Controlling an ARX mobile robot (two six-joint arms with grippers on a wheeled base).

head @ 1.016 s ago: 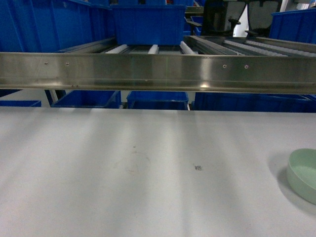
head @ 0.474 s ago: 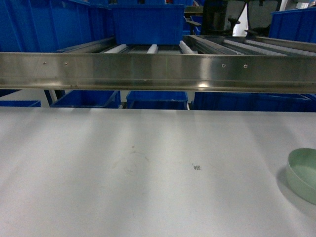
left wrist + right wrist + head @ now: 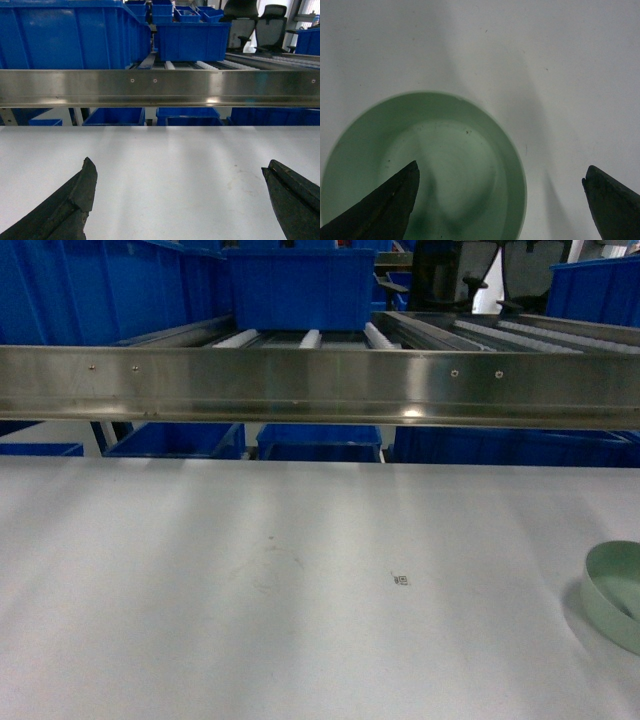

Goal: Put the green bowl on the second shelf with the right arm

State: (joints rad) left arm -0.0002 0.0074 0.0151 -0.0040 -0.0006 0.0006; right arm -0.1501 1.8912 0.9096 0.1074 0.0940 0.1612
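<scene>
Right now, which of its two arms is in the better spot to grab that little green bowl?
The right. The right gripper hangs open directly above the green bowl, one finger over its inside. The left gripper, also open, faces only bare white tabletop. The bowl sits at the table's far right edge.

No legible text, brand, number or sign was found in any view. One small dark square mark [image 3: 401, 580] sat on the white tabletop [image 3: 200, 590] in the head view; it resembled a printed code or tag but was too small to read. Bins and shelf rail carried no visible labels.
</scene>
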